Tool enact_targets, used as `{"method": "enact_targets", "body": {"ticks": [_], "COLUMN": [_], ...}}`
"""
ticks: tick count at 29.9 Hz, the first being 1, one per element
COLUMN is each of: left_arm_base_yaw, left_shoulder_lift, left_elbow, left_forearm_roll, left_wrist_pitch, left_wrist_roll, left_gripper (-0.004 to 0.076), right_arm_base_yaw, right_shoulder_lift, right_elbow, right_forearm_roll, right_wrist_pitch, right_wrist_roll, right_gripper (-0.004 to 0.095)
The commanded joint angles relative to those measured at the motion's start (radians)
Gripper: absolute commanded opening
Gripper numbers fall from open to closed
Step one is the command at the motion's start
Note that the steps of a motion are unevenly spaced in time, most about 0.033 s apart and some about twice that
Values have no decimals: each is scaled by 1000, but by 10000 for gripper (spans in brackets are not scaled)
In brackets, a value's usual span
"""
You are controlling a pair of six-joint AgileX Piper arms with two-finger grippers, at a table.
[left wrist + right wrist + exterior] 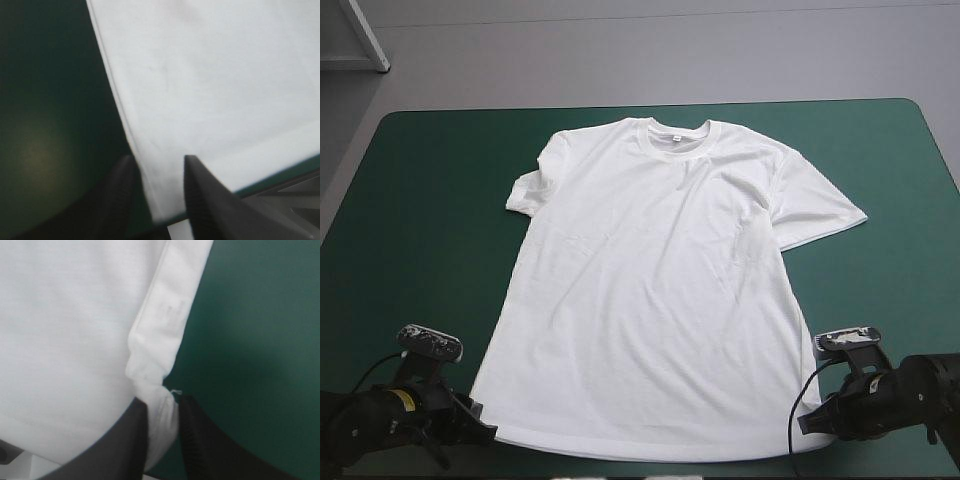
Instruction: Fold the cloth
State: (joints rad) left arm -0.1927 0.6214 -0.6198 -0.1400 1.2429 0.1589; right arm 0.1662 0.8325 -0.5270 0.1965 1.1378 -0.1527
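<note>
T-shirt (650,290) spread flat mid-frame on teal-green cover (430,200), collar twd far edge.
Left gripper (159,167), lower left in high view, partly open w/ hem corner loose btwn its black fingers; right gripper (162,402), lower right, likewise partly open at other hem corner, cloth bunched there.

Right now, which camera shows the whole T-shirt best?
The high view: the T-shirt lies spread flat, collar to hem. The wrist views show only a hem corner each, between the partly open fingers of the left gripper and the right gripper.
</note>
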Motion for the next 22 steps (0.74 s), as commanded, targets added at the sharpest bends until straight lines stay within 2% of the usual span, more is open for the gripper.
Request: {"method": "enact_targets", "body": {"ticks": [1,2,4,12,15,19,22], "left_arm_base_yaw": [-5,-5,-5,-3,-3,-3,-3], "left_shoulder_lift": [2,2,2,36,102,192,231], "left_elbow": [-21,-21,-21,-41,-107,-242,-305], "left_forearm_roll": [-44,-69,-91,-84,-63,4,59], "left_wrist_pitch": [43,39,14,-205,-187,-83,-21], "left_wrist_roll": [-18,-18,-18,-20,-20,-23,-59], "left_gripper": [505,581,627,580,558,555,553], "right_arm_base_yaw": [1,1,1,1,1,1,1], "right_shoulder_lift": [-1,-1,-1,-3,7,48,57], "right_elbow": [-21,-21,-21,-149,-249,-369,-385], "right_forearm_roll": [17,15,13,-31,-45,-45,-39], "right_wrist_pitch": [-30,-34,-52,-93,-85,32,42], "right_wrist_roll": [-32,-32,-32,-16,12,34,45], "right_gripper": [505,573,660,673,673,673,671]}}
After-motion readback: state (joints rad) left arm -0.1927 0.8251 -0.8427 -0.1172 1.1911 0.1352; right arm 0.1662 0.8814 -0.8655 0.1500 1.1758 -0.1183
